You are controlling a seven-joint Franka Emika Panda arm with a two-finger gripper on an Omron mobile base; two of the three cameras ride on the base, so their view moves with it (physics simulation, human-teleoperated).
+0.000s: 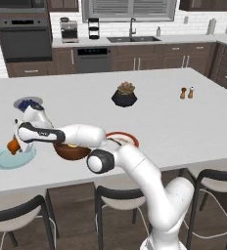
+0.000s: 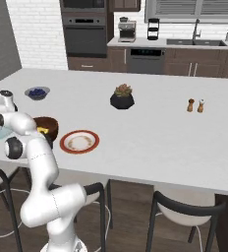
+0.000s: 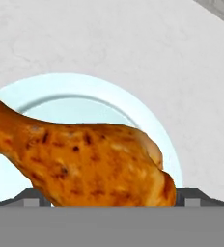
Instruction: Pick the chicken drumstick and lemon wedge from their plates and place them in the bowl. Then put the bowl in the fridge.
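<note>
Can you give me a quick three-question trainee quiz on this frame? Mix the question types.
1. True or false: the chicken drumstick lies on the light blue plate.
2. Where is the lemon wedge? A) on the red-rimmed plate B) in the wooden bowl C) beside the potted plant
3. Fill in: the gripper is ____, one finger on each side of the drumstick's thick end.

Key: 1 false. 2 B. 3 closed.
</note>
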